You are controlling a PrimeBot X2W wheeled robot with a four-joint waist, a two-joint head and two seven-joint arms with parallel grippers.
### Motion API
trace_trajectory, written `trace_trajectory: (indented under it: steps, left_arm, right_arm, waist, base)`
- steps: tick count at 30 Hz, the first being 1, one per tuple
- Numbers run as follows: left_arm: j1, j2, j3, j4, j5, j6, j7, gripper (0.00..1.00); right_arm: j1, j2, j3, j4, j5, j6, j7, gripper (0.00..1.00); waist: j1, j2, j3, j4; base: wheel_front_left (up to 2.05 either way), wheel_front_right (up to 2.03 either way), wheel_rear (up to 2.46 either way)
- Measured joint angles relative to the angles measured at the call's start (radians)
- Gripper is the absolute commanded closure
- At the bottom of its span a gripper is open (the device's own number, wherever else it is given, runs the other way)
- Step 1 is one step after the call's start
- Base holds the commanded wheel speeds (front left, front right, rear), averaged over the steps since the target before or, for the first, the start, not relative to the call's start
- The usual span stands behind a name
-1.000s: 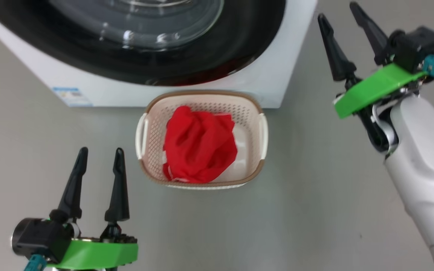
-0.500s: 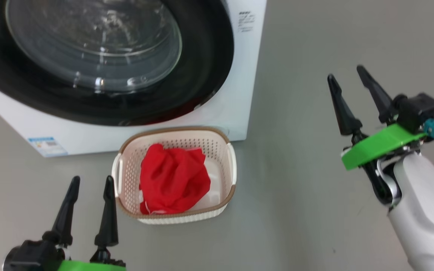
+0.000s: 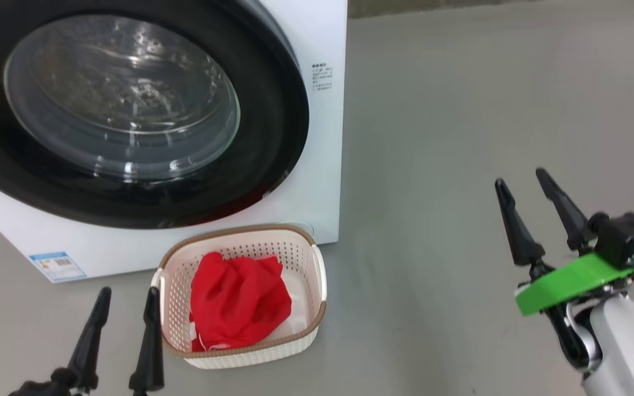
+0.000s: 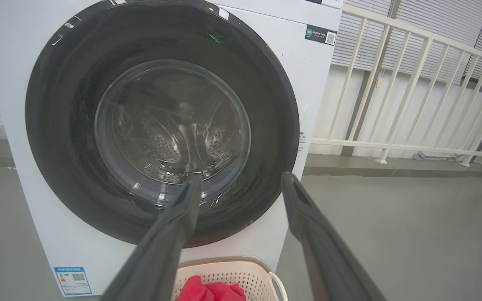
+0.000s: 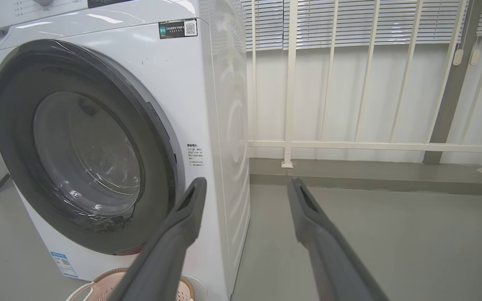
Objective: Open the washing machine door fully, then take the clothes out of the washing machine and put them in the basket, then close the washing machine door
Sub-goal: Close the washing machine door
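Head view: shut washing machine door [image 3: 121, 99]; red clothes [image 3: 237, 300] heaped in basket [image 3: 240, 234] on floor [image 3: 432, 165], just before washing machine [image 3: 317, 33]. Left claw [image 3: 129, 294] beside basket, spread wide, empty. Right claw [image 3: 520, 180] well apart, likewise. Left wrist view: facing door. Right wrist view: facing machine's front corner.

Basket [image 3: 240, 230] on the floor [image 3: 432, 165] just before the washing machine [image 3: 317, 33], clothes [image 3: 237, 300] in it, left gripper [image 3: 129, 291] just beside its left side, right gripper [image 3: 519, 177] well apart to the right

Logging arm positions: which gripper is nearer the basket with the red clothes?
Left. The left gripper stands open close beside the basket, on its left side; the right gripper, also open, is well off to its right, apart from it.
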State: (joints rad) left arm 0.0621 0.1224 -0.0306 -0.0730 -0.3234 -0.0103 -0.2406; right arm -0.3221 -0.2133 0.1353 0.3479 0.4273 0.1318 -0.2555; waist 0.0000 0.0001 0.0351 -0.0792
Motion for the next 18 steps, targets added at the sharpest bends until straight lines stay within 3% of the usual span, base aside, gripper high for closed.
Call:
trace_trajectory:
  steps: [18]
  left_arm:
    - [0.107,0.040,0.062,0.011,-0.014,-0.009,-0.008,0.00]
  right_arm:
    - [0.189,0.026,-0.052,-0.133,-0.041,0.000,0.000,0.00]
  waist:
    - [0.0000,0.0000,-0.091,-0.004]
  base:
    - [0.00,0.00,0.00]
